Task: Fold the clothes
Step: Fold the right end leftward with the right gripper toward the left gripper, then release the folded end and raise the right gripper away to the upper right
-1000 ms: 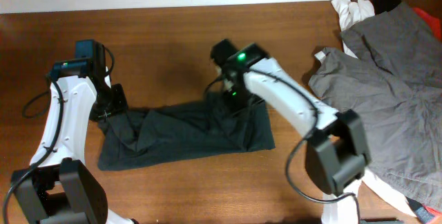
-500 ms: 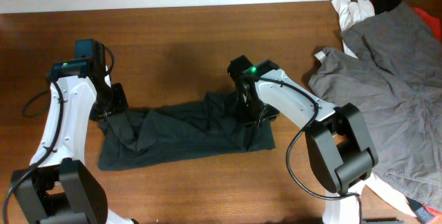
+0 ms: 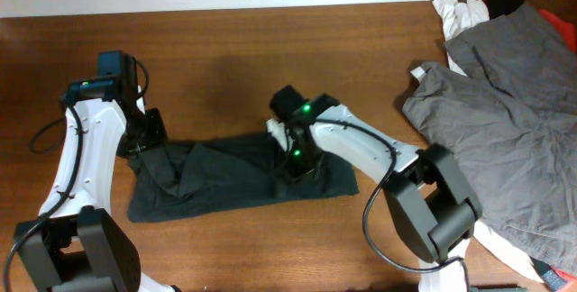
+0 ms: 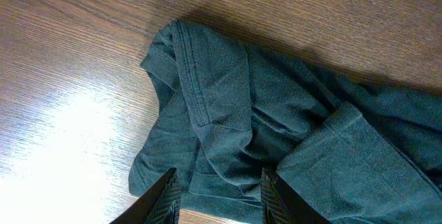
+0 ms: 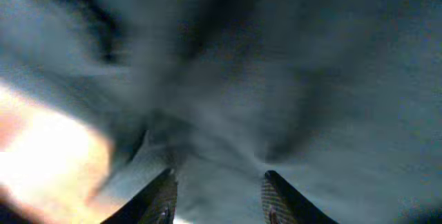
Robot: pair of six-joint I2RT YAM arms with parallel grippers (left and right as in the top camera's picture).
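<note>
A: T-shirt (image 3: 239,177) — where, which way?
B: Middle of the desk (image 3: 225,67), a rumpled strip, long axis left–right. Left fingers (image 4: 168,193) at its left end, right fingers (image 5: 160,196) down on the right half
A: Grip?
B: Both pairs partly apart, left pair above the cloth. Nothing pinched yet; right view blurred
A: Room?
B: Bare desk behind and in front; grey garments (image 3: 505,121) off right, apart. I'd fold end over end

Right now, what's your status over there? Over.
Left pincer hovering over the left end of the black T-shirt. Right pincer partly open on folds near its middle. Shirt a rumpled strip, not neatly folded. Grey garments piled off right, clear of it.
</note>
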